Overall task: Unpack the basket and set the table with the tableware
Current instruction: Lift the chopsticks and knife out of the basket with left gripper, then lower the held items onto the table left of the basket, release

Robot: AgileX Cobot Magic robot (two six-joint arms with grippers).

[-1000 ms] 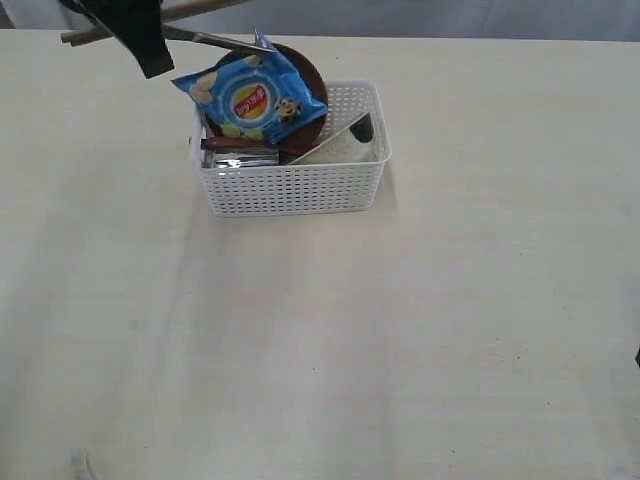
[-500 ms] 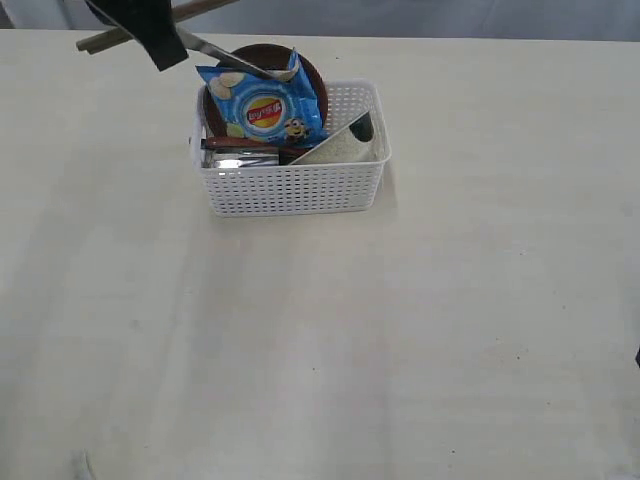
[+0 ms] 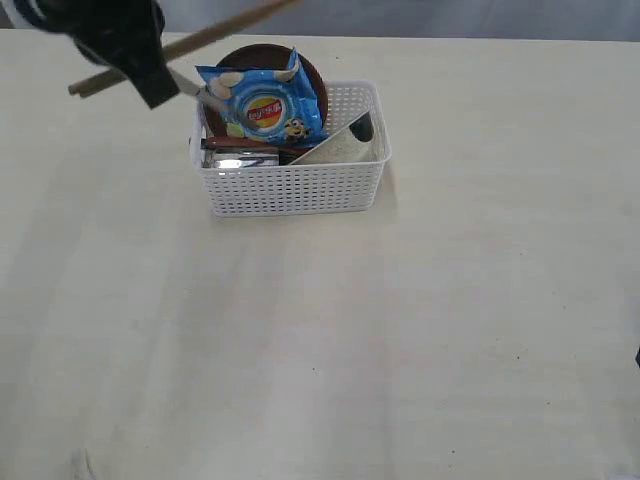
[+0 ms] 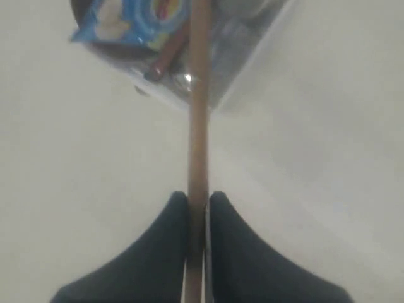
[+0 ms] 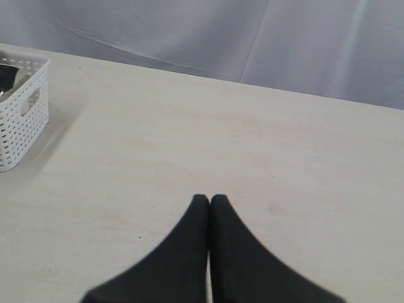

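Gripping chopsticks (image 4: 197, 126) up-left of basket (image 3: 300, 187) in exterior view: left jaws, pinched tight on them. Basket on worktop (image 3: 420, 330), holding plate (image 3: 312, 70), bowl (image 3: 340, 148), chip bag (image 3: 262, 105). Right jaws closed, empty, well apart from basket.

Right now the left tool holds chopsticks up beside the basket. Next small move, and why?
Probably move away from the basket and lower onto bare table. The left tool is shut on the chopsticks, which are in the air; the plate and chip bag crowd the basket.
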